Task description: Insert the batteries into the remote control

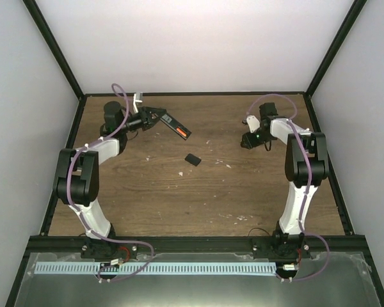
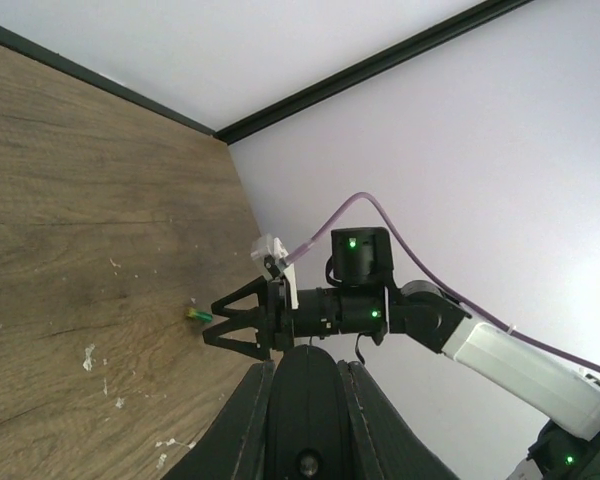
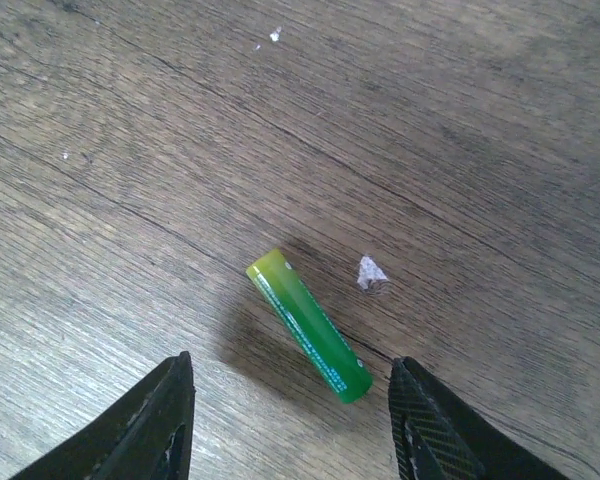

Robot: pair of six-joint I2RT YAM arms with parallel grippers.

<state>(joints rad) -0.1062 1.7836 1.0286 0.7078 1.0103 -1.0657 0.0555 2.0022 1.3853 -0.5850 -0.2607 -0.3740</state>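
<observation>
My left gripper is shut on one end of the slim black remote control and holds it above the far left of the table; an orange strip shows on the remote's face. In the left wrist view the remote sits between my shut fingers. A yellow-green battery lies flat on the wood. My right gripper is open just above it, a fingertip on each side, not touching. The left wrist view also shows that battery by the open right gripper. In the top view the right gripper hides it.
A small black squarish cover piece lies mid-table. Pale wood chips are scattered on the wooden table. Black frame rails and white walls close in the back and sides.
</observation>
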